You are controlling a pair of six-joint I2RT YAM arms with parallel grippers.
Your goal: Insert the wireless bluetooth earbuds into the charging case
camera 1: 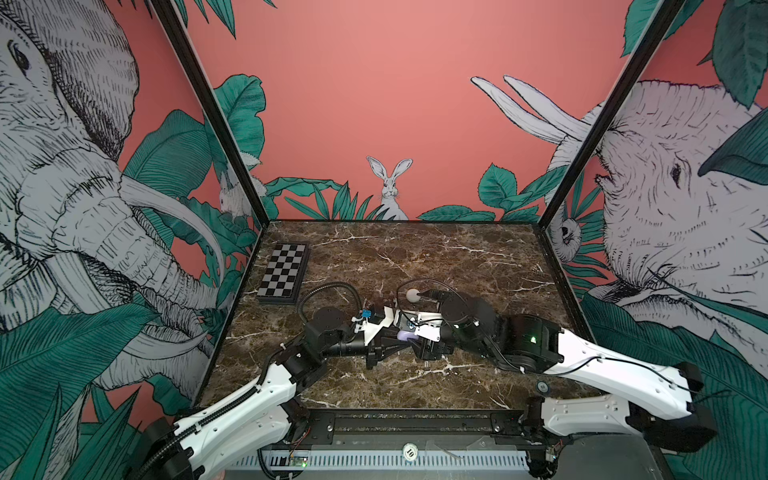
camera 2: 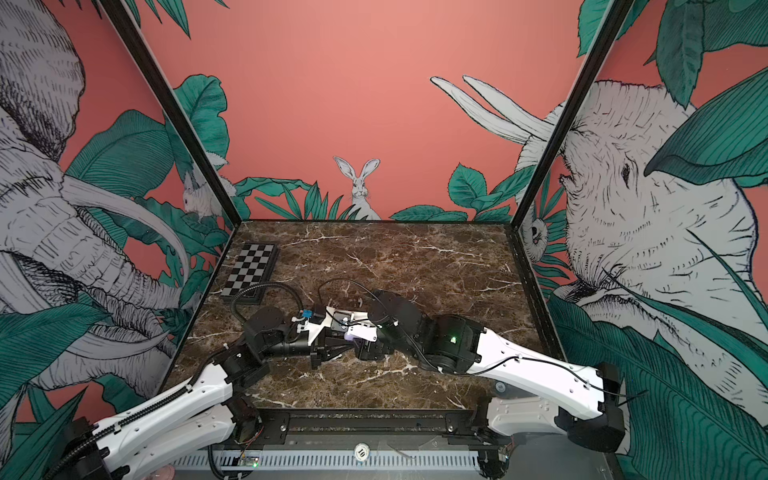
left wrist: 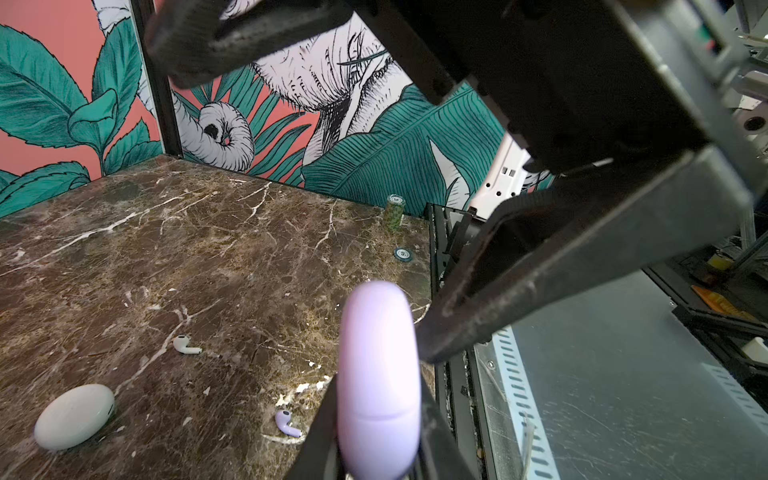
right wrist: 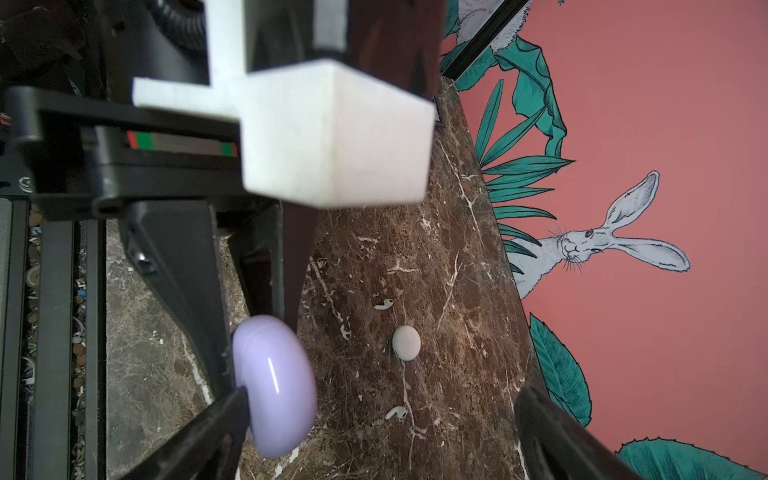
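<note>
The left pincer (left wrist: 378, 422) is clenched on the lilac case (left wrist: 376, 353). It holds the case about in the middle of the surface (camera 1: 457, 257), between the two arms, and the case is lifted well up. The case stands on its edge like a wheel, and the pincer presses its two flat sides. The lid is shut, and a thin line runs across the case where it opens.

The right pincer (right wrist: 384, 398) is spread wide and holds nothing. One of its fingers (left wrist: 478, 307) is right at the rim of the case, but I cannot tell if it touches. So the case sits by one finger, not in the middle of the gap.

No earbud that I can see is in a case yet. They lie on the surface on the far side of the held case. The lilac earbud (left wrist: 286, 424) lies on its side just beside the left pincer, and its stem points about toward the near side. The left white earbud (right wrist: 384, 304) and the right white earbud (right wrist: 397, 413) lie on each side of the white case (right wrist: 406, 343). I cannot see a second lilac one.

I think the lid has to open first. The right pincer is free, so it should do that. It would have to shift so the lid edge sits between its fingers
</note>
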